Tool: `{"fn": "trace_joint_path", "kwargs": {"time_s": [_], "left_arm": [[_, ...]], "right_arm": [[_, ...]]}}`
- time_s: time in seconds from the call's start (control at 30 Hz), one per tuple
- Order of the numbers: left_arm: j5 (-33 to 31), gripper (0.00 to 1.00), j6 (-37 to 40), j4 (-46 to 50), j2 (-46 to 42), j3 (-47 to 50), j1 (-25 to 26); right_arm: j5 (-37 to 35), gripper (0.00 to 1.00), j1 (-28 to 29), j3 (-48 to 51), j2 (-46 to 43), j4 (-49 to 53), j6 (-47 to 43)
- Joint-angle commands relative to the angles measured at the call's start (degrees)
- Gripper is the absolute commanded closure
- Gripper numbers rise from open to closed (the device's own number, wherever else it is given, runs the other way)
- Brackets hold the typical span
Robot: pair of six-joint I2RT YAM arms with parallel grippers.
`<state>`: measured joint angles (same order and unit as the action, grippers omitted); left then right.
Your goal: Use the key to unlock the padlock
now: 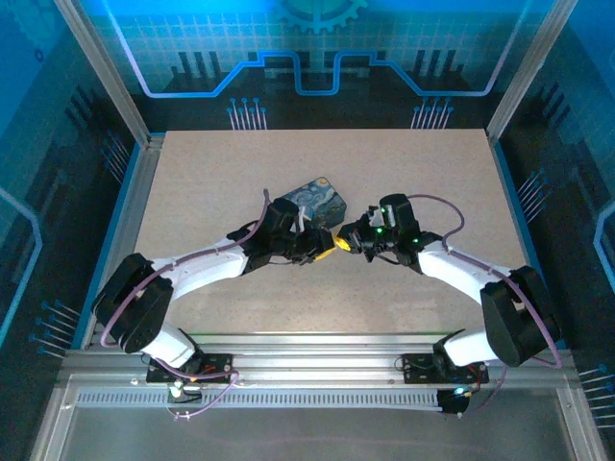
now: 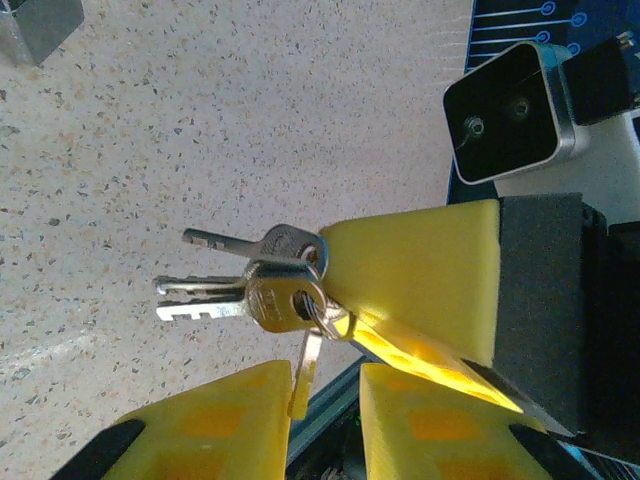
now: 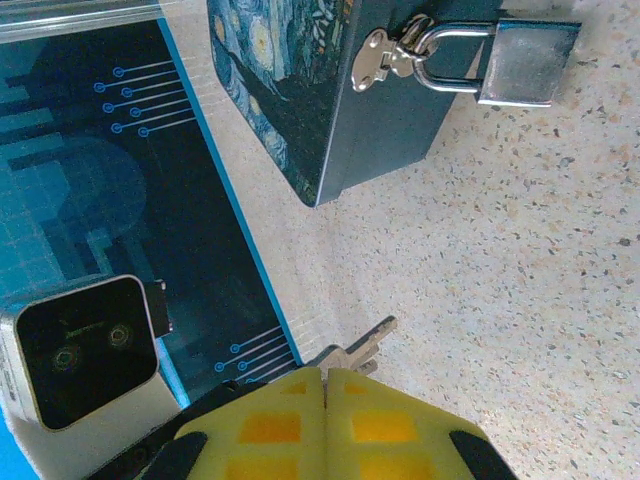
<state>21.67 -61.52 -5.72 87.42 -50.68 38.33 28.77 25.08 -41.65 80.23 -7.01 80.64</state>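
Where both meet over the table [image 1: 432, 173], the top view has left pincer [image 1: 325, 248] and right pincer [image 1: 350, 242] beside the tin [image 1: 317, 197]. Left wrist: left pincer [image 2: 325, 400] straddles one blade of the key bunch [image 2: 270, 295], grip unclear. Right wrist: right pincer [image 3: 325, 385] clenched on the key bunch [image 3: 358, 350]; padlock [image 3: 525, 62] hangs on the tin's hasp [image 3: 385, 55]. The key bunch looks light, stiff and slippery; best pinched on a flat bow

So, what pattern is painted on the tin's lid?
Dark-blue swirls with yellow stars cover the tin; the right wrist view shows it best.
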Motion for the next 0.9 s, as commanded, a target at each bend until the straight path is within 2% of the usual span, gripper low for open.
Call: {"fn": "trace_joint_path", "kwargs": {"time_s": [0.0, 0.23, 0.4, 0.5, 0.6, 0.87], "left_arm": [[-1.09, 0.76, -0.18, -0.44, 0.49, -1.71, 0.03], [-0.97, 0.84, 0.16, -0.16, 0.61, -1.78, -0.42], [-0.69, 0.95, 0.76, 0.44, 1.19, -1.37, -1.03], [0.11, 0.99, 1.38, 0.77, 1.28, -1.18, -1.75], [0.89, 1.0, 2.57, 1.95, 1.31, -1.22, -2.75], [6.38, 1.0, 5.17, 2.15, 2.45, -0.34, -5.05]], "right_arm": [[0.37, 1.0, 0.67, 0.69, -1.54, -0.91, 0.63], [-0.02, 1.0, 1.01, 0.87, -1.42, -0.66, 0.57], [-0.3, 0.99, 1.08, 0.73, -1.54, 0.18, 0.27], [-0.81, 0.93, 1.02, 1.03, -1.74, 1.11, -0.18], [-1.09, 0.79, 0.94, 1.17, -1.91, 2.11, -1.27], [-0.99, 0.67, -1.79, 0.5, -1.82, 7.36, -7.92]]}}
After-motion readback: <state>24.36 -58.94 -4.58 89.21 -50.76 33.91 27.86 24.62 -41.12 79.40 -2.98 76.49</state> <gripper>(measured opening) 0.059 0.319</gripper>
